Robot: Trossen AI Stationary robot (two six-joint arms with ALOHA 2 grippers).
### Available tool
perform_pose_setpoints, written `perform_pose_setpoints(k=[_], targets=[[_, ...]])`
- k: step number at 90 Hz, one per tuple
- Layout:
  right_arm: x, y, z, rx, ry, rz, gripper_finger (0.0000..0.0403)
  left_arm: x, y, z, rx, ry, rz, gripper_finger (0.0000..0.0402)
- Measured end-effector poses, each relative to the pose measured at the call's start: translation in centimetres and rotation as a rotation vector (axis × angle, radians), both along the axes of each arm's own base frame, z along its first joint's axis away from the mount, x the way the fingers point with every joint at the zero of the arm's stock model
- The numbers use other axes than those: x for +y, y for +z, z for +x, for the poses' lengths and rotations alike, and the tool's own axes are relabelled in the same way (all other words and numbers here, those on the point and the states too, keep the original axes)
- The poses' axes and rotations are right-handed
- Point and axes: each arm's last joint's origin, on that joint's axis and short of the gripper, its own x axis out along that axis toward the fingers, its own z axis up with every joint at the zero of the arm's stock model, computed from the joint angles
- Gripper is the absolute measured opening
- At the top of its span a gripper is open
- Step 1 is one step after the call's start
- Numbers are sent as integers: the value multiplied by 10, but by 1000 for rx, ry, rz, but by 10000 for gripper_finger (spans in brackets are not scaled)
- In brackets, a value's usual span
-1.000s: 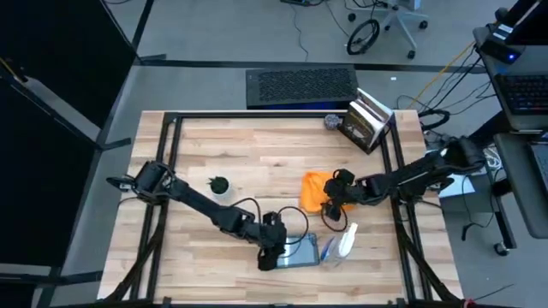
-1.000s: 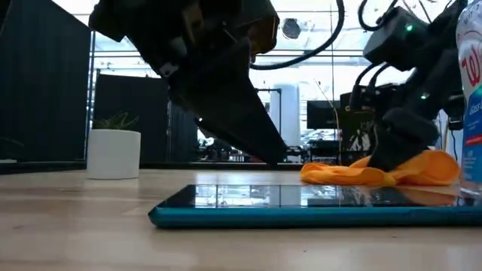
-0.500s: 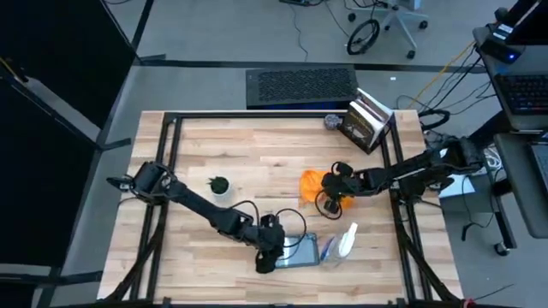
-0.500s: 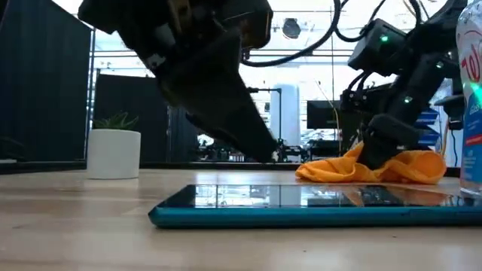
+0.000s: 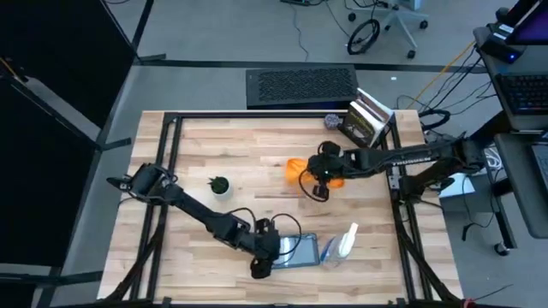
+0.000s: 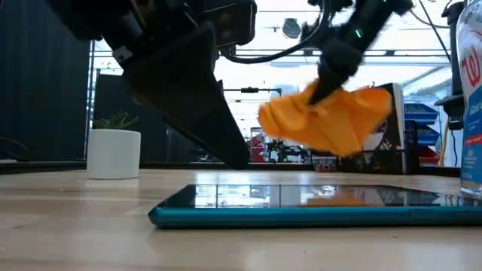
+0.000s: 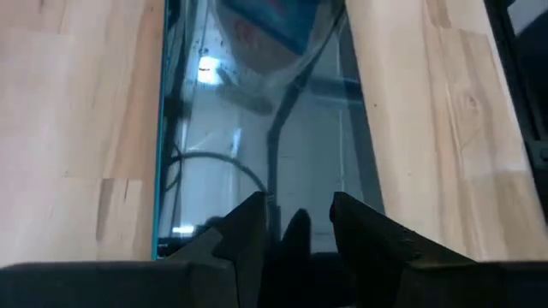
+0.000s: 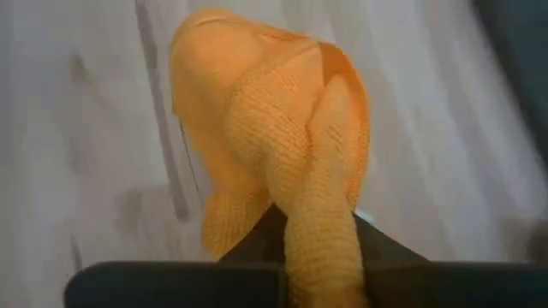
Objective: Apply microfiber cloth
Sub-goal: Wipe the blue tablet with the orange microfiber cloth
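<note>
The orange microfiber cloth (image 6: 331, 120) hangs bunched in the air, well above the table and beyond the dark tablet (image 6: 301, 203). My right gripper (image 5: 315, 184) is shut on the cloth (image 5: 295, 168) over the table's middle. The tablet (image 5: 300, 251) lies flat near the table's front edge. My left gripper (image 5: 260, 261) stands at the tablet's left end. In its wrist view, its open fingers (image 7: 248, 235) are over the glass (image 7: 257, 128). My right gripper pinches a bunched fold of the cloth (image 8: 317, 214) between its two fingers, several layers together. It comes from above, slanting down from the table's right side. The cloth (image 8: 257, 128) hangs slack below the fingers, clear of the table. My left gripper has its fingertips at the tablet's left end; whether they touch the glass I cannot tell.
A clear spray bottle (image 5: 347, 239) lies just right of the tablet. A small potted plant (image 5: 220, 184) stands left of centre. A box of books (image 5: 368, 120) sits at the far right corner. A black metal frame (image 5: 257, 117) runs around the tabletop.
My right gripper has shut on the cloth where it lay on the table and lifted it clear. It has carried the cloth up and toward the table's left and far side, and the cloth now hangs bunched. My left gripper has shifted a little toward the near-left along the tablet.
</note>
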Motion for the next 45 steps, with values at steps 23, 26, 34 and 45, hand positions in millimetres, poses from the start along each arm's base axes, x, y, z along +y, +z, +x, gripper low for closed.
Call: perform_pose_setpoints(k=[23,26,34,45], targets=[[31,27,7,-97,69,91,11,2,-1,-1,2,33,47,118],[37,26,7,-94,78,101,11,3,-2,-2,14,39,59,118],[52,24,7,-87,96,129,11,4,-3,-3,24,51,82,118],[67,16,8,-55,115,152,11,4,9,-4,-9,53,69,118]])
